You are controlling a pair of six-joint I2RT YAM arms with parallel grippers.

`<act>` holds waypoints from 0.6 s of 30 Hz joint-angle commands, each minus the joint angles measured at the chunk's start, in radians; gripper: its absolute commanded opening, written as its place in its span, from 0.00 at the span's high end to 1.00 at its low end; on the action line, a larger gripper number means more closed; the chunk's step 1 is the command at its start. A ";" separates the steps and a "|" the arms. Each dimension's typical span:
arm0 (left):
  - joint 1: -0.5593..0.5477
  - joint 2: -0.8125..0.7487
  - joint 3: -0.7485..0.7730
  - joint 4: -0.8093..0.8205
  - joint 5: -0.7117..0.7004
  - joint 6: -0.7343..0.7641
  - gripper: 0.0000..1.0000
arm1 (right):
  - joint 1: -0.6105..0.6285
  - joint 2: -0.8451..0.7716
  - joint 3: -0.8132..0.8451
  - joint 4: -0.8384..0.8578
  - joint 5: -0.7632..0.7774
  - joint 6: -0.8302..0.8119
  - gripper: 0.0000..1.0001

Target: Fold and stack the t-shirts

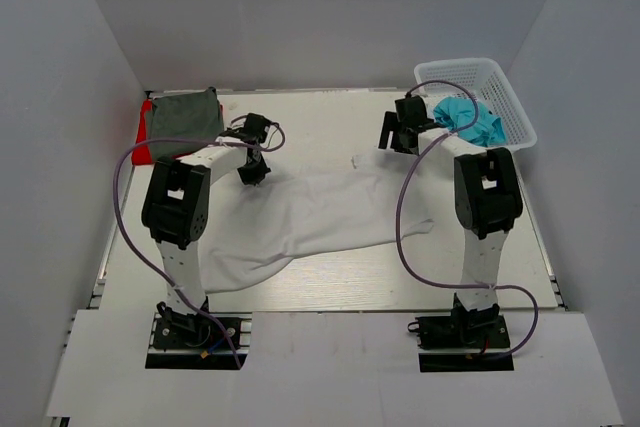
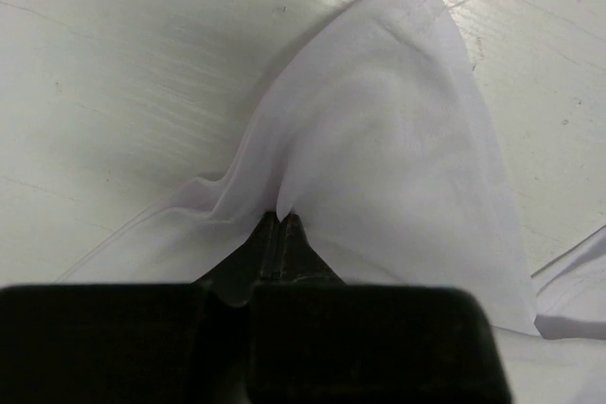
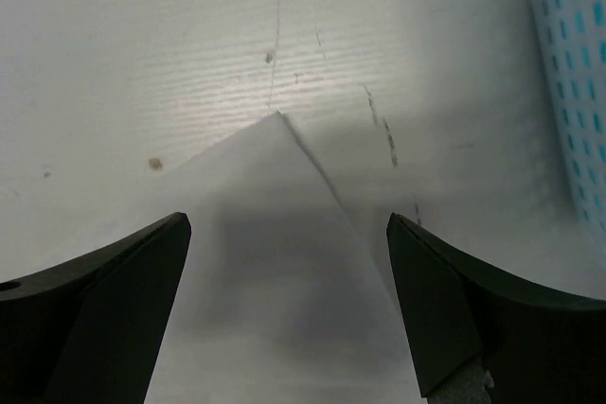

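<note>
- Nearest, at the near edge of the table: both arm bases, well apart, left one on the left.
- Left gripper: pinched tight on a fold of the white shirt.
  - Cloth puckered into a small ridge right at the tips.
  - Beyond the tips, cloth fanning out to a pointed corner lying flat on the wood.
- From above, left gripper down at the upper left edge of the white shirt, with the arm bent over toward it.
- White shirt spread in loose wrinkles across the middle of the table, between the arms.
  - Widest and lowest at the near left.
  - Reaching up toward the far right, under the right wrist.
- Right gripper: spread wide, gripping nothing, hanging over a pointed corner of the white shirt.
  - Corner flat on the table, lying between the two fingers.
  - No contact with either finger, as far as can be told.
- Basket at the far right of the table, just right of the right gripper.
  - Turquoise shirt bunched inside.
  - Lattice wall also visible at the right edge of the right wrist view.
- Far left corner: grey-green shirt folded flat on top of the red shirt.
  - Red showing only along the left and near edges.
  - This pile near the white shirt but apart from it.
</note>
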 commanded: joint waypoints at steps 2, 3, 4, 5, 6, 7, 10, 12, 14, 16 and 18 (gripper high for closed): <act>-0.011 -0.077 -0.080 0.058 -0.012 0.025 1.00 | -0.003 0.063 0.090 0.049 -0.009 0.015 0.15; -0.011 -0.093 -0.098 0.068 -0.029 0.025 1.00 | -0.006 0.082 0.096 0.052 -0.013 0.013 0.17; -0.011 -0.122 -0.098 0.068 -0.029 0.025 1.00 | -0.006 0.097 0.101 0.067 -0.019 0.009 0.20; -0.011 -0.135 -0.109 0.080 -0.044 0.025 1.00 | -0.004 0.114 0.105 0.063 -0.031 0.022 0.30; -0.011 -0.149 -0.118 0.092 -0.069 0.025 1.00 | -0.006 0.120 0.118 0.049 -0.033 0.024 0.38; -0.011 -0.161 -0.118 0.092 -0.085 0.016 1.00 | -0.004 0.125 0.118 0.044 -0.048 0.027 0.47; -0.011 -0.204 -0.141 0.123 -0.110 0.003 1.00 | 0.000 0.075 0.083 0.050 -0.067 0.045 0.99; -0.011 -0.242 -0.150 0.137 -0.121 0.003 1.00 | 0.002 0.033 0.034 0.079 -0.082 0.024 1.00; -0.021 -0.276 -0.150 0.146 -0.151 0.003 1.00 | 0.005 -0.059 0.003 0.102 -0.088 0.013 1.00; -0.021 -0.346 -0.150 0.146 -0.161 0.003 1.00 | 0.006 -0.143 -0.046 0.134 -0.097 -0.011 1.00; -0.021 -0.408 -0.166 0.155 -0.170 0.003 1.00 | 0.008 -0.275 -0.075 0.188 -0.098 -0.037 1.00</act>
